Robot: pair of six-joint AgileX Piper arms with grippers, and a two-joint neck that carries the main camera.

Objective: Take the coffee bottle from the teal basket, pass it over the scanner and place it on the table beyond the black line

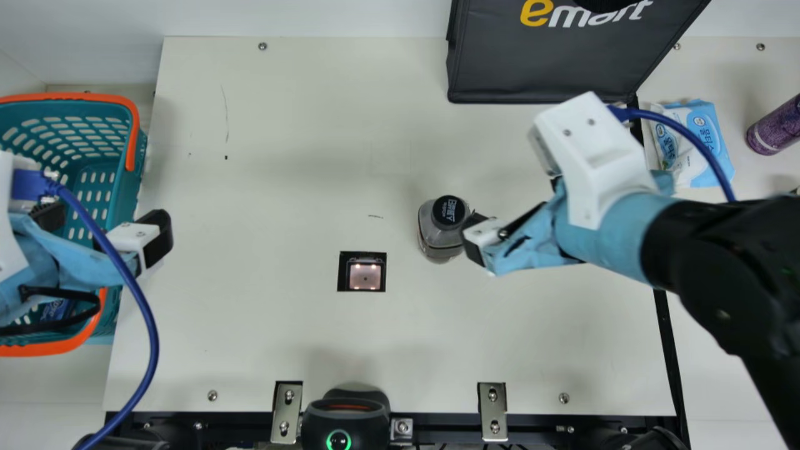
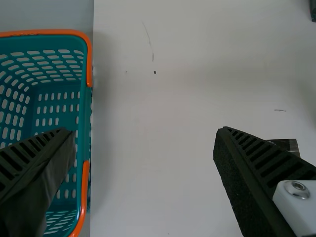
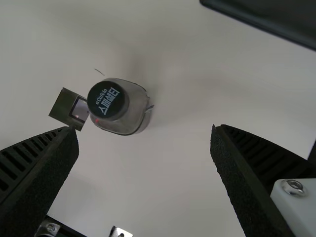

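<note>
Across the table (image 1: 281, 156), basket (image 1: 69, 97) on our left arm's side, black line (image 1: 669, 356) on our right's: likely why the bottle's parked mid-way. Left claw (image 2: 143, 131) straddles the basket edge, fingers apart. Right claw (image 3: 142, 129) leans in, also spread (nothing gripped). Bottle (image 1: 439, 230) stands upright between it and the scanner (image 1: 364, 276).

The basket (image 1: 129, 187) lies left of the scanner (image 1: 365, 276), the bottle (image 1: 441, 231) right, the bag (image 1: 537, 72) behind and farther right.
</note>
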